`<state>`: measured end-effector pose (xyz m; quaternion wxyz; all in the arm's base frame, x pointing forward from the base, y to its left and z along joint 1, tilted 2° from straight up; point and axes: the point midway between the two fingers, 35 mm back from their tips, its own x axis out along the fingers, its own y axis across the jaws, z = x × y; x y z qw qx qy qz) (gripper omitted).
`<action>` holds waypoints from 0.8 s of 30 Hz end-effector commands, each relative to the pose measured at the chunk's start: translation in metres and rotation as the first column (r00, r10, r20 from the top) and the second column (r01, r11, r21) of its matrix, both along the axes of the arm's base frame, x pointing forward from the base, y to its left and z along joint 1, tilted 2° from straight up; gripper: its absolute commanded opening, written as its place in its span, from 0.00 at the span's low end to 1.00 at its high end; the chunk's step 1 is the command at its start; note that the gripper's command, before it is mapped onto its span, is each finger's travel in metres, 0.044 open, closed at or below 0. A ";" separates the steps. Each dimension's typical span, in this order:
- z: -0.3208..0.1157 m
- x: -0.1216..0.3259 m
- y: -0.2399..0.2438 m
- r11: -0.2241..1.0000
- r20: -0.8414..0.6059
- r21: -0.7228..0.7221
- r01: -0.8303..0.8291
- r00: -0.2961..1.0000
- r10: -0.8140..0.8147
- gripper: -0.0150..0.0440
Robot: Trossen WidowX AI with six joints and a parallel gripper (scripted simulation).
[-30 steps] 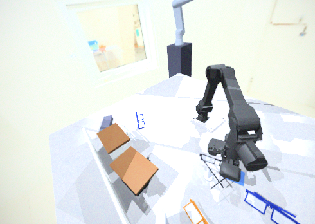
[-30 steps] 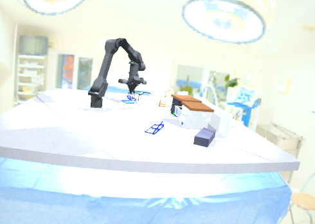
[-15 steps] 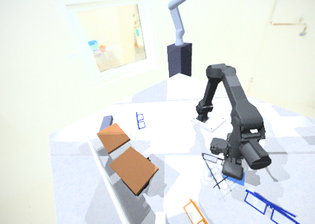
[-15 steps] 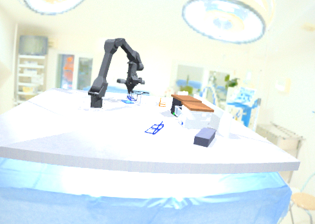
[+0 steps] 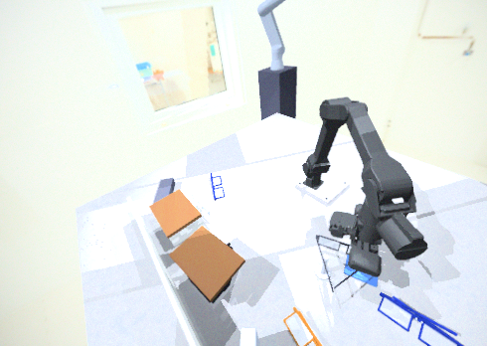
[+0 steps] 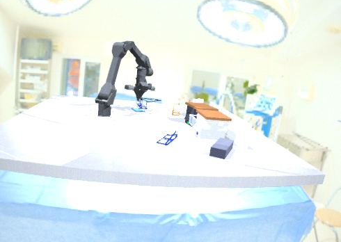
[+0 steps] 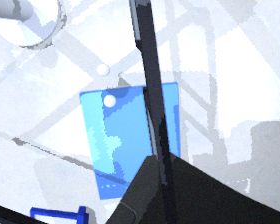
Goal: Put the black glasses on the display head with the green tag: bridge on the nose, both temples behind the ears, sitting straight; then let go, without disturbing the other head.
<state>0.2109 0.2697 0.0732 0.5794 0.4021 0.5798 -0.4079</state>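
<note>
The black glasses (image 5: 326, 264) (image 6: 154, 100) are in my gripper (image 5: 365, 264) (image 6: 139, 97) (image 7: 160, 154), which is shut on them. One long black bar of the glasses (image 7: 152, 60) runs up the wrist view from the fingers. They are held above the table, well away from the heads. The dark head (image 6: 188, 115) (image 5: 207, 262) with the green tag (image 6: 188, 122) stands under a flat brown top. The other head (image 6: 210, 129) (image 5: 175, 213) is pale, with a blue tag (image 6: 197, 133) and its own brown top. Their faces are hard to make out.
A blue card (image 5: 367, 278) (image 6: 138, 110) (image 7: 128, 145) lies below the gripper. Blue glasses (image 5: 417, 319) (image 7: 83, 216) and orange glasses (image 5: 296, 312) lie nearby. Other blue glasses (image 5: 214, 186) and a dark block (image 5: 164, 190) (image 6: 221, 148) lie nearer the pale head.
</note>
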 end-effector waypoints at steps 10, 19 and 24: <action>0.001 -0.009 0.008 1.000 -0.003 0.008 0.003 1.000 -0.003 0.25; 0.001 -0.014 0.014 1.000 -0.003 0.008 0.003 1.000 -0.003 0.25; 0.001 -0.017 0.018 1.000 -0.003 0.009 0.003 1.000 -0.003 0.25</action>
